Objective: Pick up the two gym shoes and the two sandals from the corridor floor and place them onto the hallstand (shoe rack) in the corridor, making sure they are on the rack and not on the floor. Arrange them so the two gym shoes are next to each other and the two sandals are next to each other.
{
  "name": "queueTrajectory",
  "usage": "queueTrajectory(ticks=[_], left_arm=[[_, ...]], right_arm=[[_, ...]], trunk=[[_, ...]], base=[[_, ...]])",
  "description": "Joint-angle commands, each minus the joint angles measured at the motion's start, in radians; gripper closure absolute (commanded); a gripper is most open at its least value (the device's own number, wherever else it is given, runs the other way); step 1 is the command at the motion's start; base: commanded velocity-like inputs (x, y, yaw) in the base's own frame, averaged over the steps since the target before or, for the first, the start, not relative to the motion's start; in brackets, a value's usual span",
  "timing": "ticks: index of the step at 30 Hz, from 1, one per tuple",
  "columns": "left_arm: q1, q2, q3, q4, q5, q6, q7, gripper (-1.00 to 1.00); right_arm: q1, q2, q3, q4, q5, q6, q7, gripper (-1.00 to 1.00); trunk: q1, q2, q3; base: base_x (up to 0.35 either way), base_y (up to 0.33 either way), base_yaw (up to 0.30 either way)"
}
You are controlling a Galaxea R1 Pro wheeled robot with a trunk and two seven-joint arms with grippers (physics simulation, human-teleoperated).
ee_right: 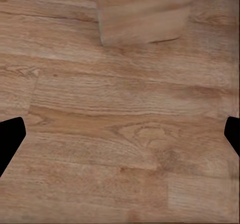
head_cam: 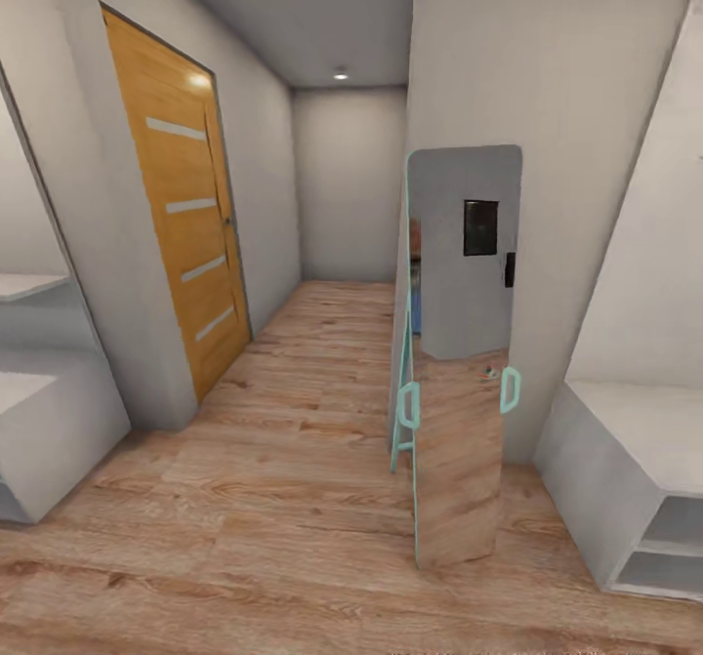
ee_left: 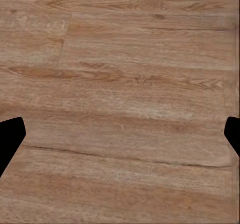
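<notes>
No gym shoes or sandals are in view. The hallstand (head_cam: 625,460), a low grey-white bench cabinet with two open shelf slots, stands at the right edge of the head view. Wood-grain corridor floor (head_cam: 293,499) runs ahead of me. In the left wrist view my left gripper (ee_left: 120,139) is open over bare planks, its dark fingertips (ee_left: 10,136) at the picture's two sides. My right gripper (ee_right: 120,139) is open too, over planks, with nothing between its fingers (ee_right: 10,139).
A tall mirror in a mint-green frame (head_cam: 459,362) leans against the right wall, just before the hallstand. An orange wooden door (head_cam: 186,235) is shut on the left. Another pale grey unit (head_cam: 49,421) with a shelf above sits at the near left.
</notes>
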Motion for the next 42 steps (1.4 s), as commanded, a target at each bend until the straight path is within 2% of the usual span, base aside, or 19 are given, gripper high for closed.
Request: queueTrajectory(ticks=[1, 19, 42], left_arm=[[0.0, 0.0, 0.0, 0.0, 0.001, -0.004, 0.0, -1.0], [0.0, 0.0, 0.001, 0.0, 0.002, -0.008, 0.001, -1.0], [-0.001, 0.002, 0.001, 0.0, 0.0, -0.008, 0.001, -1.0]], right_arm=[[-0.001, 0.0, 0.0, 0.001, 0.001, -0.003, 0.0, -1.0], [-0.001, 0.0, 0.0, 0.001, 0.001, -0.003, 0.0, -1.0], [-0.001, 0.0, 0.0, 0.001, 0.001, -0.003, 0.0, -1.0]], trunk=[[0.0, -0.001, -0.001], [0.0, -0.001, -0.001], [0.0, -0.001, -0.001]], base=[[0.0, -0.269, -0.268], [0.107, -0.264, -0.268], [0.227, -0.2, -0.268]])
